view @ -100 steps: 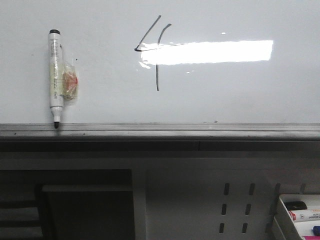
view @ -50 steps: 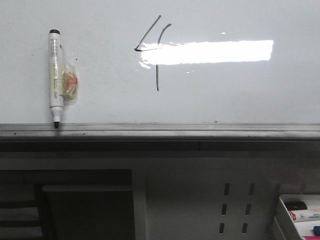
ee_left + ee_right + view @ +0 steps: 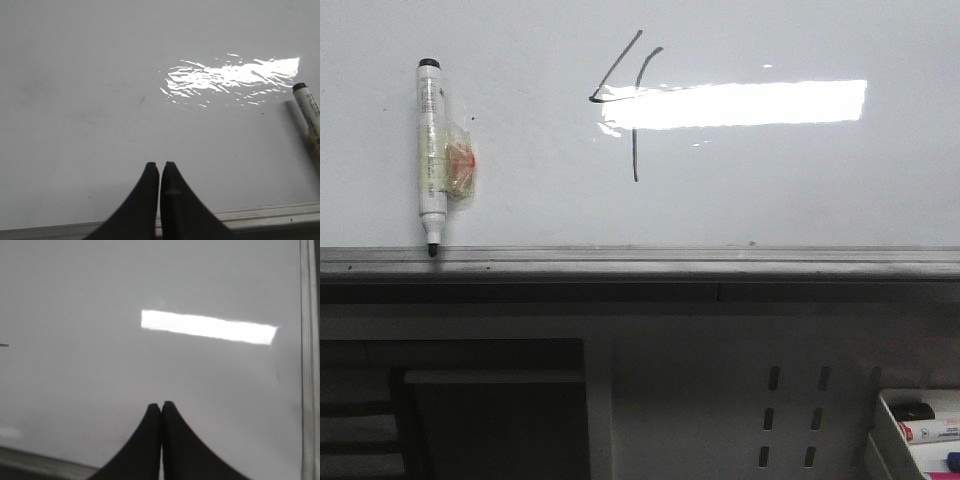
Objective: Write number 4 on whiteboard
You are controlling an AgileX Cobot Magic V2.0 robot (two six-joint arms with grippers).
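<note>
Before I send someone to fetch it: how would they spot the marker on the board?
Find the whiteboard and follow its grey bottom ledge to the left end. The marker stands there upright, black tip down on the ledge, crumpled clear tape on its side; the number 4 to its right is only ink.

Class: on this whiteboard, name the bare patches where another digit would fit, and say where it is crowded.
The whiteboard is bare right of the number 4, apart from glare, down to the ledge. A narrower patch lies between the marker and the 4. The far left is crowded: the marker stands there, tip on the ledge.
</note>
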